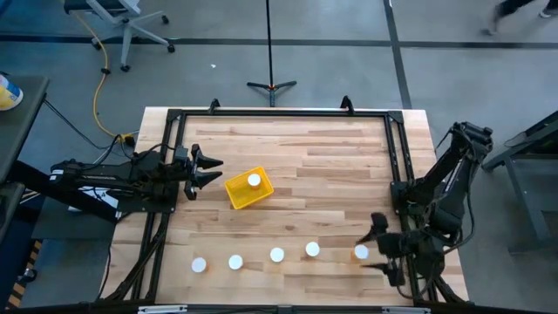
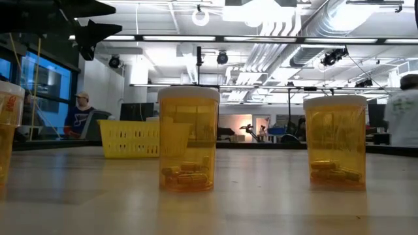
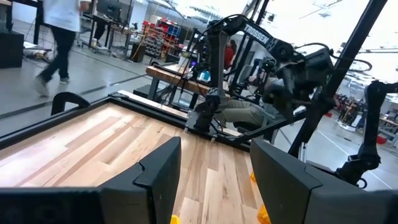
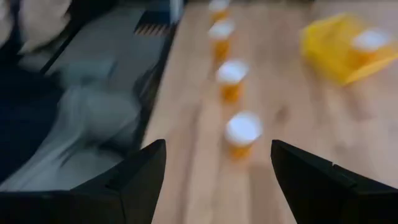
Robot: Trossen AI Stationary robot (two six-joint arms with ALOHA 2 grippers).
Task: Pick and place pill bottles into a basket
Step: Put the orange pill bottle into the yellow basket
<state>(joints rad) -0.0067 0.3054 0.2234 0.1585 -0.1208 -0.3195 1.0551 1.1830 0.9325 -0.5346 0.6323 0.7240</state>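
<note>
The yellow basket (image 1: 237, 194) sits left of the table's middle with one pill bottle (image 1: 254, 180) in it. My left gripper (image 1: 212, 170) hovers open just left of the basket; in the left wrist view its fingers (image 3: 161, 171) hold nothing. Several white-capped bottles stand in a row near the front edge, from the leftmost (image 1: 200, 264) to the rightmost (image 1: 360, 253). My right gripper (image 1: 380, 246) is open just right of that last bottle. In the right wrist view the second bottle (image 4: 242, 130) from the right stands ahead of the open gripper (image 4: 217, 144), the basket (image 4: 339, 53) farther off.
A black frame (image 1: 279, 113) borders the table's back and sides. In the low view two amber bottles (image 2: 188, 140) (image 2: 335, 140) stand close, with the basket (image 2: 134, 139) behind them. People show in the room beyond, one at the far left (image 2: 80, 114).
</note>
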